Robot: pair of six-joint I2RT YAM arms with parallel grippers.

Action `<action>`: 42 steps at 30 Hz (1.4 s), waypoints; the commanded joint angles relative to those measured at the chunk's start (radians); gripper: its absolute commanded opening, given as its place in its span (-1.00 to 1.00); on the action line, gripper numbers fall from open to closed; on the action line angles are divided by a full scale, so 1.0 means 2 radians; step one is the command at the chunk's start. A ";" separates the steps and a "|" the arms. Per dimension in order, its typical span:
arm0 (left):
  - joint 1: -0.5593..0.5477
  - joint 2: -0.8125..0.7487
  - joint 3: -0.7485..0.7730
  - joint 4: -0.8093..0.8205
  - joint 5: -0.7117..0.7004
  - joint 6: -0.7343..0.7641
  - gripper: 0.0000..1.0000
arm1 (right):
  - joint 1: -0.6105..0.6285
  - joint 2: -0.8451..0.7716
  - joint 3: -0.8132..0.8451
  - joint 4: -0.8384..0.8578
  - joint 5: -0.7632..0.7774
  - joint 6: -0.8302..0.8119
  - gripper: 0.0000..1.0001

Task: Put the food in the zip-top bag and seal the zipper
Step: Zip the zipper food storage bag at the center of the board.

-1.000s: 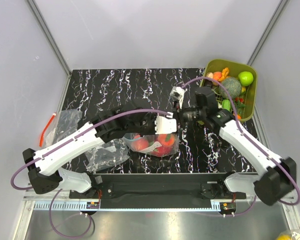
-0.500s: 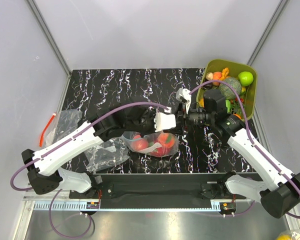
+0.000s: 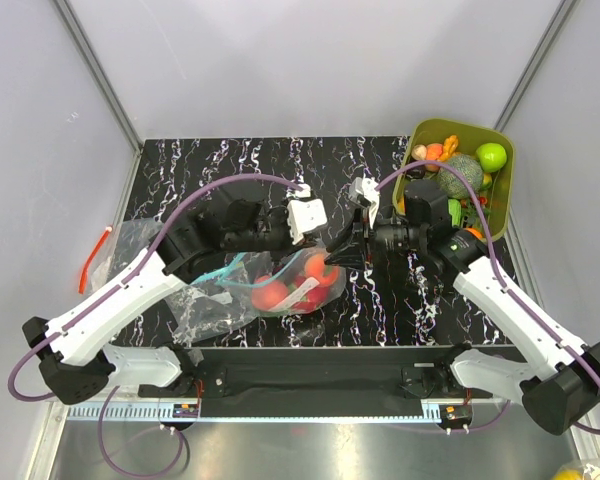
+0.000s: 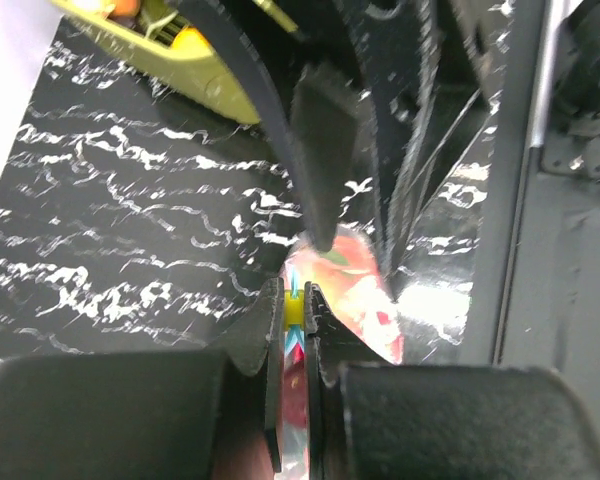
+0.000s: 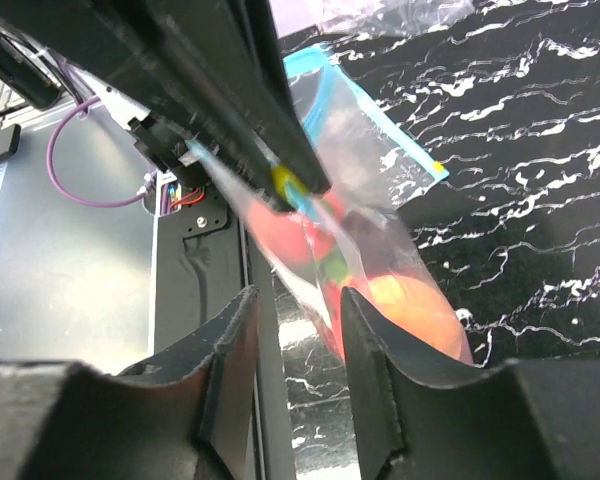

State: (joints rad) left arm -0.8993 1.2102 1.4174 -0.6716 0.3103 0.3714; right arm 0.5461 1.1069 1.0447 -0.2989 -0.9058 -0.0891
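Top view: one zip-top bag [image 3: 242, 290] lies near-centre with about three red and orange food [image 3: 320, 280] toys inside. Two spare bags [image 3: 130, 240] lie left, and one olive tub [image 3: 507, 175] stands far right.

Left wrist: the left gripper [image 4: 293, 300] is pinched onto the zipper [image 4: 293, 314].

Right wrist: the right gripper [image 5: 295, 305] has its two fingers [image 5: 230, 335] parted, with the bag between them.

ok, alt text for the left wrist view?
The left gripper, shut on the zipper of the zip-top bag, fills the bottom edge, with red and orange food inside. The right gripper's black fingers reach down from above over a black marbled table; an olive tub sits top left.
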 commanded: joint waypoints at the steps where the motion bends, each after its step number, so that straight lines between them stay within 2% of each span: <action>1: 0.004 -0.015 0.006 0.078 0.047 -0.022 -1.00 | 0.005 0.003 0.006 0.044 0.002 0.012 -0.09; 8: 0.009 -0.015 0.010 0.084 0.073 -0.029 -1.00 | 0.006 0.018 0.024 0.057 -0.003 0.016 -0.03; 24: 0.018 -0.006 0.038 0.070 0.099 -0.029 -1.00 | 0.007 0.018 0.074 0.004 0.015 -0.028 0.08; 34: 0.032 -0.001 0.054 0.075 0.106 -0.038 -1.00 | 0.013 0.036 0.101 -0.012 -0.016 -0.027 -0.42; 35: 0.034 -0.001 0.054 0.078 0.111 -0.041 -1.00 | 0.014 0.037 0.103 -0.013 -0.017 -0.027 -0.49; 39: 0.044 0.000 0.051 0.090 0.115 -0.048 -1.00 | 0.015 0.037 0.104 -0.008 -0.023 -0.021 -1.00; 42: 0.049 -0.001 0.044 0.090 0.115 -0.050 -1.00 | 0.015 0.031 0.102 0.003 -0.023 -0.012 -1.00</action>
State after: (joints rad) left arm -0.8139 1.2198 1.4658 -0.6277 0.4999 0.2867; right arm 0.5652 1.1793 1.2102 -0.3283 -0.9257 -0.1261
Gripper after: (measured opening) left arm 0.079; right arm 0.010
